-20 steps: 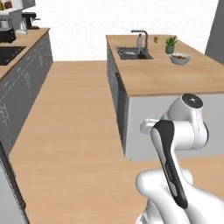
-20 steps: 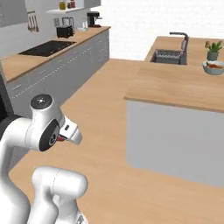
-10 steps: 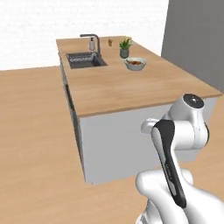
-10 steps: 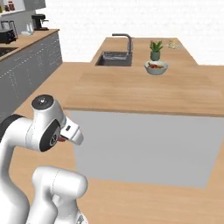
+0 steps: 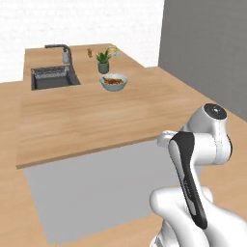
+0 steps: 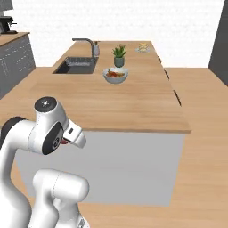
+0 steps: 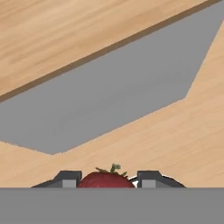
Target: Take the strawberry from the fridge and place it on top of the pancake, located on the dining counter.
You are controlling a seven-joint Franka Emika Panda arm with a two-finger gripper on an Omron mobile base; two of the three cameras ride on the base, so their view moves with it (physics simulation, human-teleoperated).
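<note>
Hand view: the strawberry (image 7: 106,179) sits clamped between the gripper (image 7: 106,180) fingers, above wood floor beside the grey end wall of the dining counter (image 5: 87,116). On that counter stand a sink (image 5: 52,77), a potted plant (image 6: 119,55) and a bowl (image 6: 115,75); what may be the pancake (image 6: 142,46) lies at the far end.

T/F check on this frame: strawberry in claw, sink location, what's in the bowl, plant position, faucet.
1. The claw holds the strawberry. True.
2. The sink is set into the dining counter. True.
3. The bowl is empty. False: it holds reddish-orange food.
4. The potted plant stands in the sink. False: it stands on the countertop, just behind the bowl.
5. A faucet stands at the sink's far edge. True.
</note>
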